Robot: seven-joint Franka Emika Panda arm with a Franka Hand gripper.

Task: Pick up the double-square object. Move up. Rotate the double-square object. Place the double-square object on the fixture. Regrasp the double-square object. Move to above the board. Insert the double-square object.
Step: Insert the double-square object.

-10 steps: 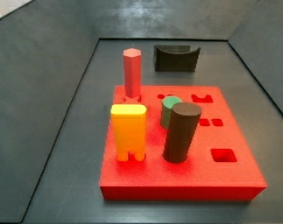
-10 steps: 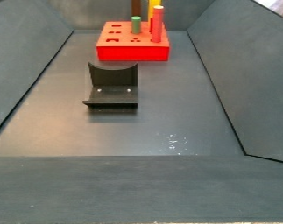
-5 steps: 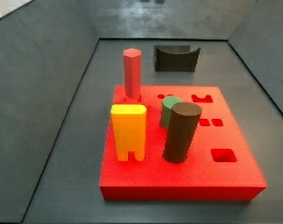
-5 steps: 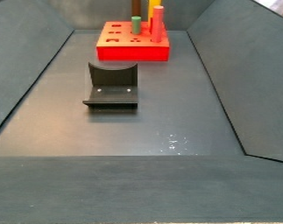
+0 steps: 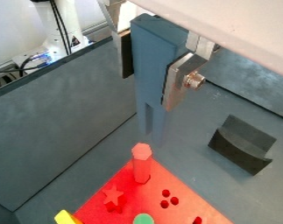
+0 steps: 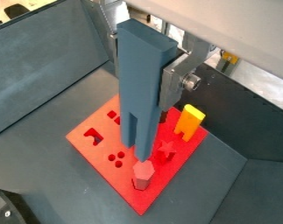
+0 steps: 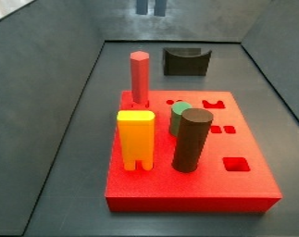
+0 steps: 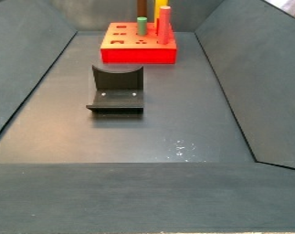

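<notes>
Over the last second the double-square object (image 7: 148,7) had come into sight at the top edge of a side view. In both wrist views the gripper (image 6: 167,83) hung high over the board (image 6: 102,150), jaws clamped on the upright bar, roughly above the red peg (image 6: 143,172). Insertion seemed some way off, judging by this height.

Soft, even overhead light fills all views, with no hard shadows. The dark floor (image 8: 150,155) carries a small speckled glare near its front edge in a side view. In both wrist views the gripper (image 5: 167,74) and the double-square object (image 6: 144,79) it clamps look slightly soft, while the board (image 6: 109,149) far below stays sharp. The side views are coarse.
</notes>
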